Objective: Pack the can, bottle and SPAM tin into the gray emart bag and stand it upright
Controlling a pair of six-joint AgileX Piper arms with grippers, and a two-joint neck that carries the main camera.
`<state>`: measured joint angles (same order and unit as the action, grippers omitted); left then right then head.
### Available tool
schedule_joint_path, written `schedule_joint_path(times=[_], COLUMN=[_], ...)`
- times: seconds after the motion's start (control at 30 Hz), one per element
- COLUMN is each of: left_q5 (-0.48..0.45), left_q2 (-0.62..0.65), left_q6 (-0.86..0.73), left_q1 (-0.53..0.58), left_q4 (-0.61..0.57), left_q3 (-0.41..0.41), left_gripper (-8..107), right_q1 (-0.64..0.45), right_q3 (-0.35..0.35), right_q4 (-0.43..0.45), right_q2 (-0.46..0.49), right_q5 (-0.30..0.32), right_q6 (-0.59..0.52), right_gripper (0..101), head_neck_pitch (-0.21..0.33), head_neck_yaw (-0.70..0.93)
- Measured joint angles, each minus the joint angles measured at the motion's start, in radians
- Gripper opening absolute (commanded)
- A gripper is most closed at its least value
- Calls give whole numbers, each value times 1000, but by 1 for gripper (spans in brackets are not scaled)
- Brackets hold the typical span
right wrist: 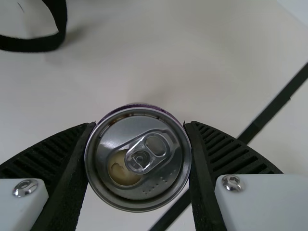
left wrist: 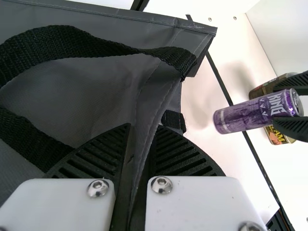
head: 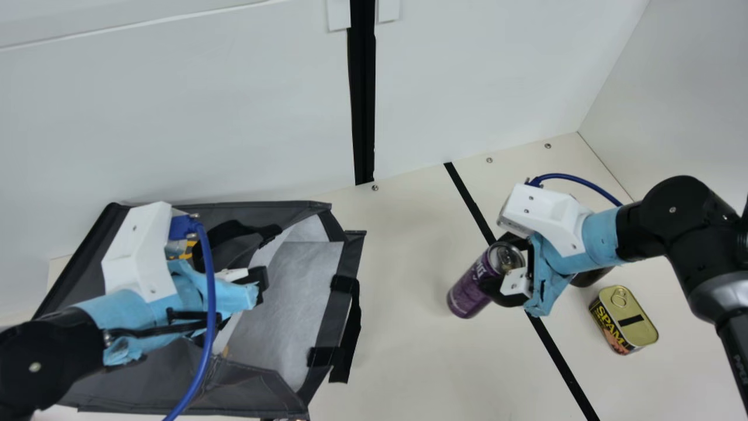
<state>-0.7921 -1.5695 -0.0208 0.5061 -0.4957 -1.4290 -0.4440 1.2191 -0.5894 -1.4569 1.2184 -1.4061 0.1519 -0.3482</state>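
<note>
1. Main view. The gray emart bag (head: 257, 383) lies on its side on the desk (head: 409, 345), mouth open towards the right arm. The left hand (head: 263, 280) is at the bag; the right hand (head: 495, 268) holds the purple can (head: 470, 286), tilted, outside the mouth. The SPAM tin (head: 625, 318) sits lid up on the desk, unpacked. The left arm hides part of the bag, so its full contents cannot be told.

2. Left wrist view. The left hand is nearly closed, a fold of bag fabric pinched between its ribbed fingers (left wrist: 98, 154). Behind the can is a dark cylindrical container (left wrist: 264, 89), possibly the bottle; its identity is uncertain.

3. Right wrist view. The right hand is parted to the can's width, clamping both sides below the rim. Packing appears at an early stage: can and tin remain to be inserted, then the bag stood upright.
</note>
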Motion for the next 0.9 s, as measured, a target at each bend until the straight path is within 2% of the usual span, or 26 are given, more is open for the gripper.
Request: schedule_joint_path(times=[0.43,0.9], left_q5=[0,0], left_q2=[0,0], left_q6=[0,0], left_q1=[0,0], left_q4=[0,0], left_q3=[0,0], left_gripper=[-8,-8], right_q1=[96,227], right_q3=[-34,25], right_q4=[-207,-383], right_q2=[23,70], right_q5=[0,3], right_q6=[13,130], right_gripper=[0,0], head_neck_pitch=[2,2], head_neck_yaw=[0,0])
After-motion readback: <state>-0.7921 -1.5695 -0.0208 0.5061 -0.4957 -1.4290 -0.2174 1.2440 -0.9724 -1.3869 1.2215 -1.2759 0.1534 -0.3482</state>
